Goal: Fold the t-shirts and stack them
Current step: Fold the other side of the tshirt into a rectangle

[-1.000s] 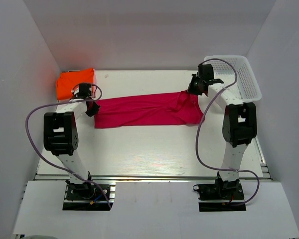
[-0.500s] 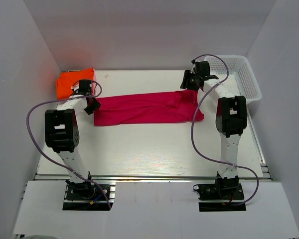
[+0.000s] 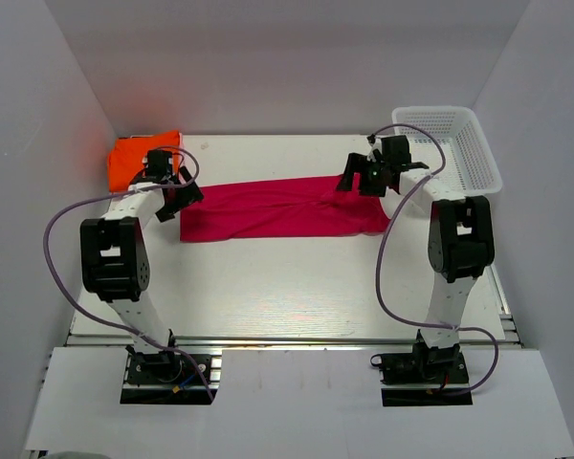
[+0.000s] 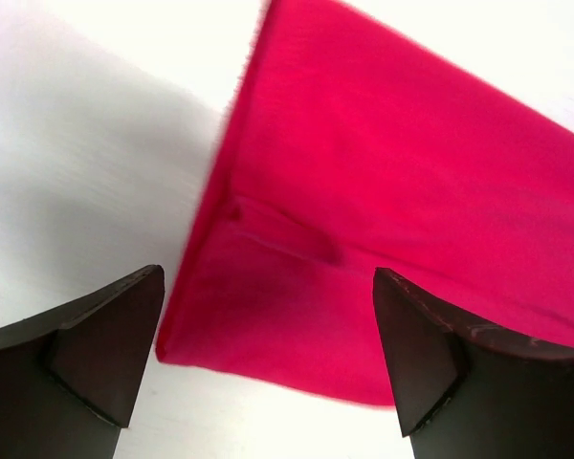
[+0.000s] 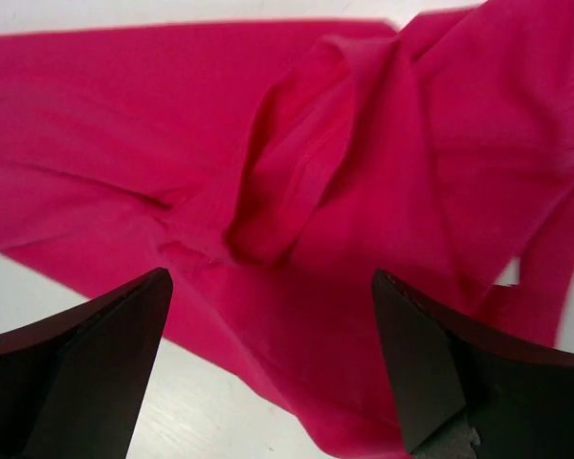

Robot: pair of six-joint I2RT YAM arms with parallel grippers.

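Observation:
The magenta-pink t-shirt (image 3: 282, 207) lies as a long folded band across the middle of the table, its right end rumpled. My left gripper (image 3: 180, 196) hovers over the band's left end (image 4: 297, 316), jaws wide open and empty. My right gripper (image 3: 356, 175) hangs above the rumpled right end (image 5: 344, 239), likewise open with nothing between its fingers (image 5: 430, 363). The orange t-shirt (image 3: 137, 156), a compact folded rectangle, rests in the far left corner behind the left gripper.
A white mesh basket (image 3: 459, 143) stands at the far right corner, close behind the right arm. White walls enclose the table on three sides. The arms' purple cables loop over the front part of the table.
Both grippers have opened and let go of the pink shirt's ends, which now lie flat. The right gripper shifted slightly left over the shirt; the left one rose a little.

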